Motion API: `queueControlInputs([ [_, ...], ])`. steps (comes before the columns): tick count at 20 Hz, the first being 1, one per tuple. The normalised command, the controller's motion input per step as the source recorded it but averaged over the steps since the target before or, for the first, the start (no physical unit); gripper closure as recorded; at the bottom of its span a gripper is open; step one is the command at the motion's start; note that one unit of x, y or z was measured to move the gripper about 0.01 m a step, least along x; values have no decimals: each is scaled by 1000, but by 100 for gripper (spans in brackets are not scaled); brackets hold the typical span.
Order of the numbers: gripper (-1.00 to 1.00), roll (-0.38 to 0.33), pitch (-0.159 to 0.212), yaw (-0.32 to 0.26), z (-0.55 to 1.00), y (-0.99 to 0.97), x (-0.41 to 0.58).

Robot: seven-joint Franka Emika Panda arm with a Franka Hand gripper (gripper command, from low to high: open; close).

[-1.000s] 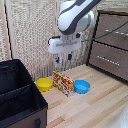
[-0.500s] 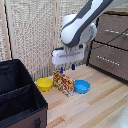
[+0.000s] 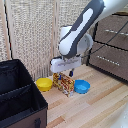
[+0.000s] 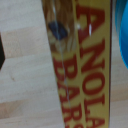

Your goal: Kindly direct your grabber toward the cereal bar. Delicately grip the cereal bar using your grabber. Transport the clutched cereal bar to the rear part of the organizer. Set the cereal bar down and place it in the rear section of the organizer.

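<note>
With the white block grabber (image 3: 63,75) hovering just over the upright red-and-yellow printed cereal bar package (image 3: 64,83) standing between the yellow bowl (image 3: 44,84) and blue bowl (image 3: 82,87), its finger spread being wide, a skewed descent is risking toppling it; the wrist view is showing "ANOLA BARS"

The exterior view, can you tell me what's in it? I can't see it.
A white robot arm's end effector hangs right over a red and yellow cereal bar box standing on a wooden table top between a yellow bowl and a blue bowl. A black fabric organizer sits nearby.
</note>
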Motion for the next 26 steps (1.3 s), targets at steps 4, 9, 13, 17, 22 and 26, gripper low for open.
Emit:
queueControlInputs([
  [4, -100, 0, 0, 256, -131, -192, 432],
  [9, -100, 0, 8, 238, -75, -170, 348],
  [13, 100, 0, 35, 53, -1, 7, 75],
  [17, 100, 0, 0, 1, 0, 0, 0],
  [22, 100, 0, 0, 10, 0, 0, -1],
  [26, 100, 1, 3, 9, 32, 0, 0],
])
